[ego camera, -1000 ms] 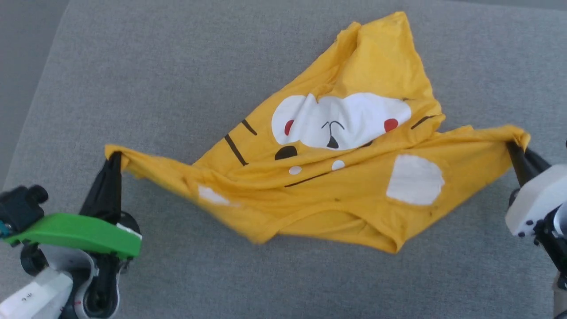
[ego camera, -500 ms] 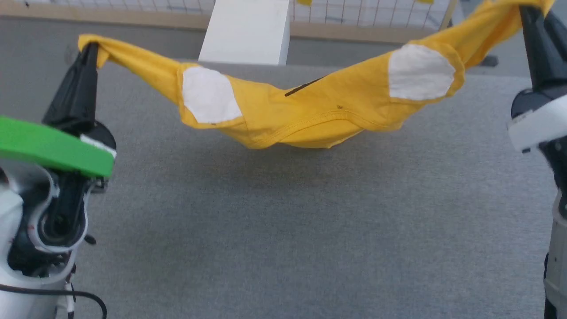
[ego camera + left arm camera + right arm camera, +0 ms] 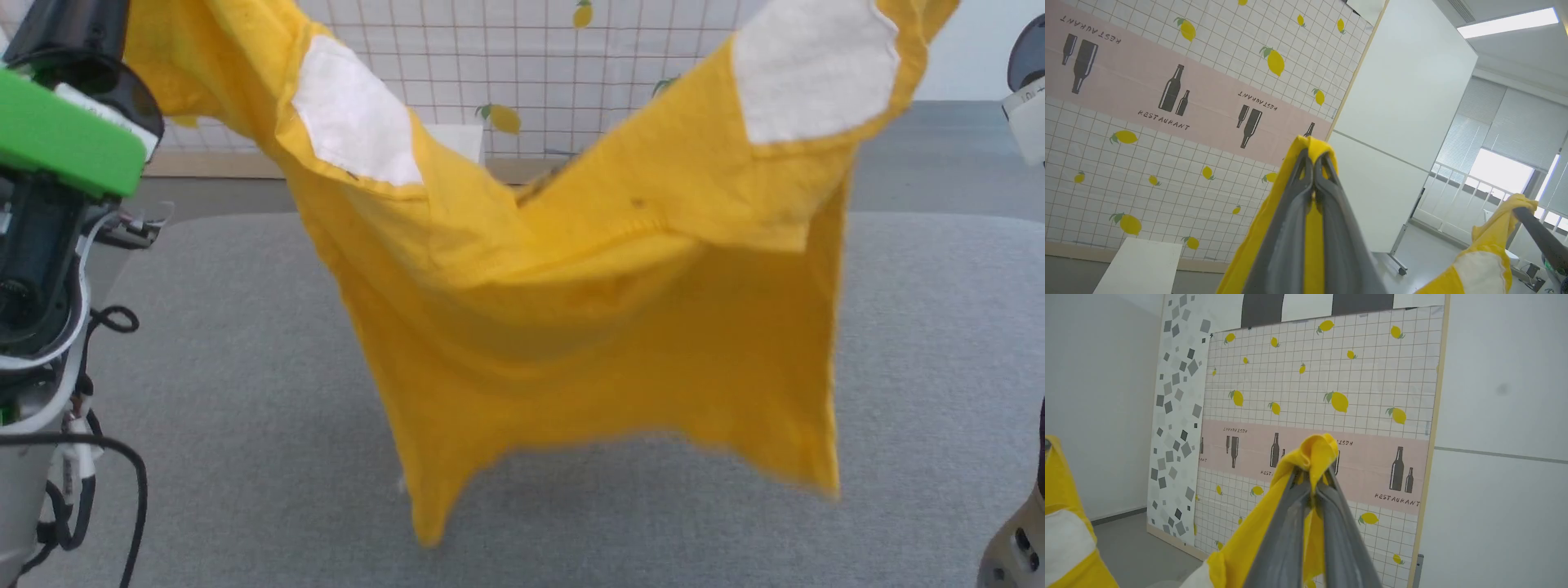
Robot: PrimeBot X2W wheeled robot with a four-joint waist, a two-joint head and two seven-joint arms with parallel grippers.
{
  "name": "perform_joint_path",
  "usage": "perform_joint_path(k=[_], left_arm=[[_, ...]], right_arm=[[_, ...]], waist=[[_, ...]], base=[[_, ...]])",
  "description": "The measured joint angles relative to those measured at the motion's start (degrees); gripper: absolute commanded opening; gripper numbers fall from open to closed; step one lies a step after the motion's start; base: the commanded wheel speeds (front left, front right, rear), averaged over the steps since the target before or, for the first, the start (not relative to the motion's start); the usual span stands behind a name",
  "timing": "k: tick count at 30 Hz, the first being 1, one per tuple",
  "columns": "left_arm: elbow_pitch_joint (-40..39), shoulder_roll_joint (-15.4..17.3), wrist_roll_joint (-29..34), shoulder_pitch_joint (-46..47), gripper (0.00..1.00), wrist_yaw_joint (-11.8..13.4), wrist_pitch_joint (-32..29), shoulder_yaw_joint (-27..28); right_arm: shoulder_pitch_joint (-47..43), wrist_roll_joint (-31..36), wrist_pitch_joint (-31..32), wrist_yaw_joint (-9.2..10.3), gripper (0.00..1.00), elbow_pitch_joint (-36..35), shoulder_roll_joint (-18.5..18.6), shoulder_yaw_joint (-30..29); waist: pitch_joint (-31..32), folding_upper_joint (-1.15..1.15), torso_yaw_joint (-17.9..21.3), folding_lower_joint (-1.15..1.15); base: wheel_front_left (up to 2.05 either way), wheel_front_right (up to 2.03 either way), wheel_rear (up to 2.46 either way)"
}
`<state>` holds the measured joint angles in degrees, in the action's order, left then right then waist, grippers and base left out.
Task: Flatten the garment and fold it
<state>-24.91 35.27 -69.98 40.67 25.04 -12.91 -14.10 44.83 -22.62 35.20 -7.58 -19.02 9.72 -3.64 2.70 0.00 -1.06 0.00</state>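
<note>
The garment (image 3: 604, 327), a bright yellow T-shirt, hangs spread in the air between my two grippers above the grey table (image 3: 204, 367). Its plain side faces me. Two white patches (image 3: 351, 114) (image 3: 808, 65) sit near the held corners. The blurred lower hem (image 3: 735, 457) hangs loose just over the table. My left gripper (image 3: 1313, 171) is shut on a bunched yellow corner, its green-topped wrist (image 3: 65, 139) at the head view's upper left. My right gripper (image 3: 1312, 479) is shut on the other corner, with its pale housing (image 3: 1030, 90) at the right edge.
Behind the table stands a tiled wall panel (image 3: 531, 73) printed with lemons, and a white box (image 3: 457, 139) shows behind the cloth. A white partition (image 3: 1412, 102) stands further right. Black cables (image 3: 98, 457) hang from my left arm.
Both grippers have lifted the garment off the table, from lying crumpled to hanging in the air. The head camera has tilted up with it, so the back wall now shows.
</note>
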Motion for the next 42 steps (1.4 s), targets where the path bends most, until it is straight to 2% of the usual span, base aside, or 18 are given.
perform_joint_path(k=[6,10,16,19,25,29,35,42], left_arm=[[2.53,0.88,0.23,2.06,0.0,1.82,-4.67,-3.66],[8.1,1.27,1.49,5.52,0.0,2.08,-6.61,-6.17],[20.59,0.82,7.3,18.7,0.0,0.74,-6.22,-8.59],[27.21,0.19,11.65,28.21,0.0,-0.87,-4.45,-9.64],[37.28,-3.71,15.06,44.73,0.0,-4.69,0.64,-9.05],[42.31,-5.54,15.79,52.03,0.0,-7.78,4.66,-8.35],[49.05,-7.13,16.02,55.12,0.0,-12.59,9.95,-7.43],[53.35,-7.04,12.95,50.48,0.0,-18.84,8.31,-7.94]], right_arm=[[0.06,-0.58,4.76,0.0,0.0,2.19,-1.91,-1.07],[1.8,0.3,5.23,0.0,0.0,6.72,-3.04,-0.98],[12.72,5.46,2.88,0.0,0.0,16.49,-3.66,1.67],[21.75,8.94,-0.55,0.0,0.0,22.99,-4.1,3.1],[38.29,14.73,-7.71,0.0,0.0,35.04,-5.34,4.67],[46.9,18.34,-12.24,0.0,0.0,41.86,-5.73,3.13],[51.97,22.39,-18.14,0.0,0.0,50.26,-6.23,0.49],[50.22,21.99,-20.94,0.0,0.0,56.09,-6.2,2.36]], waist=[[-1.45,0.0,0.73,0.0],[-4.09,0.0,1.01,0.0],[-9.46,0.0,1.66,0.0],[-13.05,0.0,2.1,0.0],[-20.64,0.0,2.99,0.0],[-26.18,0.0,3.48,0.01],[-34.01,0.0,3.82,0.02],[-39.77,0.0,3.31,0.02]], base=[[0.0,0.0,0.0],[0.0,0.0,0.0],[0.0,0.0,0.0],[0.0,0.0,0.0],[0.0,0.0,0.0],[0.0,0.0,0.0],[0.0,0.0,0.0],[0.0,0.0,0.0]])
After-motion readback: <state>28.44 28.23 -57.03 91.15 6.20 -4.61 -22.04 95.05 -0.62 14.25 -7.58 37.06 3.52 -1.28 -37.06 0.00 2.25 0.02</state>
